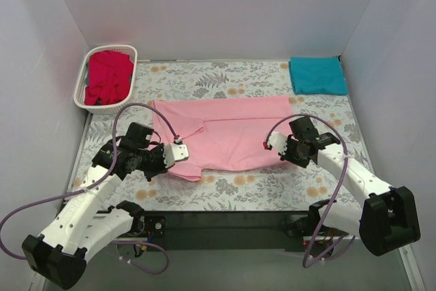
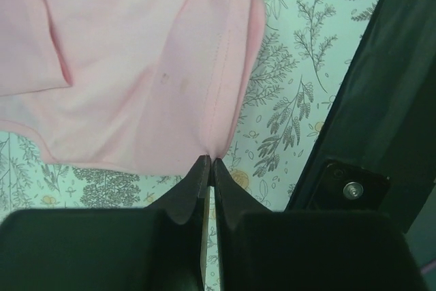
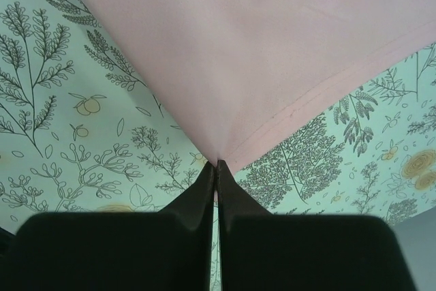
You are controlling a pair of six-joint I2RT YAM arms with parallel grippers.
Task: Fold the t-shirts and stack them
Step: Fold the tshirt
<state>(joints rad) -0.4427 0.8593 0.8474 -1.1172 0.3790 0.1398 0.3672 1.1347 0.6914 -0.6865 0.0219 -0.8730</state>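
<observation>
Pink shirt (image 1: 231, 134): near edge lifted off the flowered table (image 1: 272, 189), far part still lying on it, stretched between both pincers.
Left pincer (image 1: 180, 149): pressed together, pinching the shirt's near-left stitched edge.
Right pincer (image 1: 267, 144): closed, nipping the shirt's near-right corner.

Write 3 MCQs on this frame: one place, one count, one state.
1. Where is the red shirt?
A. in the basket
B. on the bare table
C. in a gripper

2. How many shirts are in view?
A. two
B. three
C. four

3. What is the left gripper doing?
A. open above the cloth
B. shut on the pink shirt
C. shut on nothing

Key:
1 A: the red cloth lies bunched inside the white basket at the far left.
2 B: one red, one pink, and a folded teal shirt at the far right.
3 B: the left wrist view shows the closed fingertips pinching the pink hem.
</observation>
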